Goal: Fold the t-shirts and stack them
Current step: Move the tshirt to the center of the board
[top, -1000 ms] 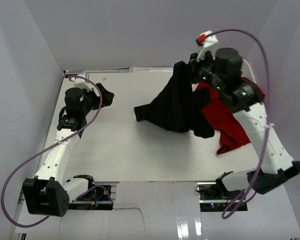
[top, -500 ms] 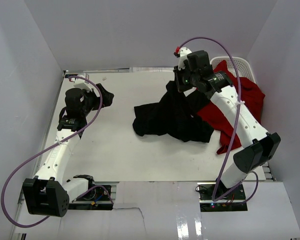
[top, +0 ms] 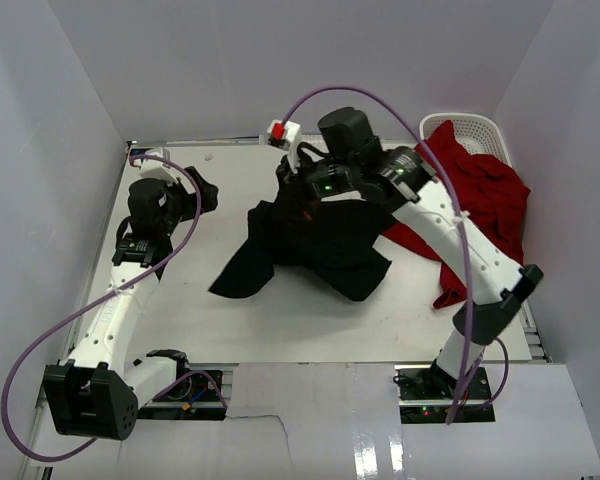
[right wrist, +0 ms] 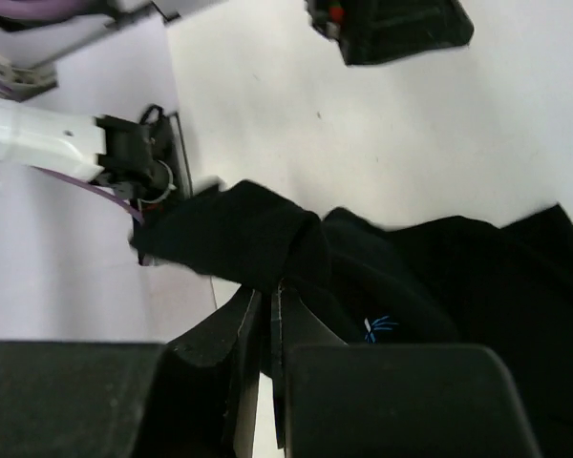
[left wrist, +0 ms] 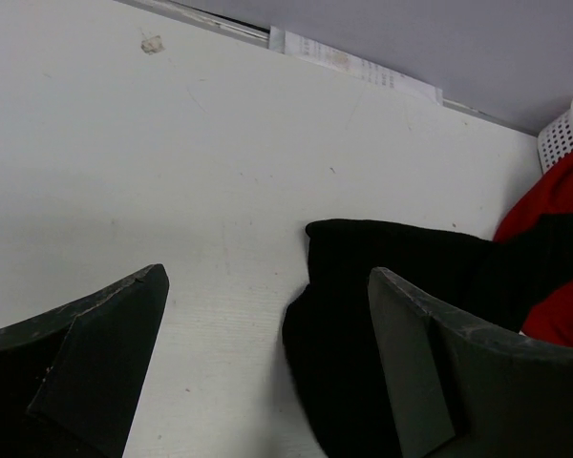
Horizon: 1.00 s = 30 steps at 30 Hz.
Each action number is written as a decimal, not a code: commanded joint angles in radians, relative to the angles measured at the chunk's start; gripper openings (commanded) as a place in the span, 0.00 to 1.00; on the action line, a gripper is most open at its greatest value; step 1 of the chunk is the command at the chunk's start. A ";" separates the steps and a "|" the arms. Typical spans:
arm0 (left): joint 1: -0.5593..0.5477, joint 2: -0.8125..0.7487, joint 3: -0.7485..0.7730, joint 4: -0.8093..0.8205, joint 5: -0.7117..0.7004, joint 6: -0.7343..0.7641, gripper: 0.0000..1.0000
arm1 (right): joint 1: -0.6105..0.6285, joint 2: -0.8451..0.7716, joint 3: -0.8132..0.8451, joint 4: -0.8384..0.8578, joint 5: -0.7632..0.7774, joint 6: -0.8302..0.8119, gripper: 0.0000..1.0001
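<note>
The right arm (top: pixel 450 235) reaches in from the right side across the white table (top: pixel 280 335) toward its middle, and the right gripper (right wrist: pixel 270 320) has its two fingers pressed together on a fold of the black t-shirt (top: pixel 325 245). From the wrist camera the dark cloth bunches up right at the fingertips (right wrist: pixel 239 329) and falls away from them in soft folds. A small light-blue star-like mark (right wrist: pixel 374 326) shows on the fabric just beside the grip. Seen from above, the black t-shirt sits crumpled near the centre of the table. One loose flap (top: pixel 238 278) trails out toward the near left, and the far part of the shirt is hidden under the arm's wrist. The red t-shirt (top: pixel 485 200) lies in a heap on the right. Its upper end is draped over the rim of the white lattice basket (top: pixel 480 125) at the far right corner, and its near edge reaches down along the table's right side; the black t-shirt touches it there. The left gripper (top: pixel 208 190) hangs over the far left part of the table, well apart from both shirts. Its fingers (left wrist: pixel 100 348) are spread wide with nothing between them, and bare table shows below, with the edge of the black cloth farther off.
</note>
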 commanded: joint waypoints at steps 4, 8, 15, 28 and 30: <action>-0.001 -0.080 -0.009 -0.009 -0.138 -0.018 0.96 | -0.074 -0.329 -0.126 0.260 0.110 0.038 0.09; -0.001 -0.074 -0.006 -0.009 -0.121 -0.013 0.96 | -0.189 -0.307 -0.187 0.212 0.124 0.085 0.11; -0.001 -0.067 -0.005 -0.009 -0.098 -0.005 0.96 | -0.226 -0.124 -0.404 0.072 0.433 0.163 0.08; -0.001 -0.049 0.002 -0.004 -0.065 0.002 0.96 | -0.392 0.145 -0.367 0.126 0.575 0.203 0.08; -0.001 -0.049 -0.001 -0.004 -0.065 0.004 0.96 | -0.418 0.169 -0.282 0.127 0.586 0.220 0.08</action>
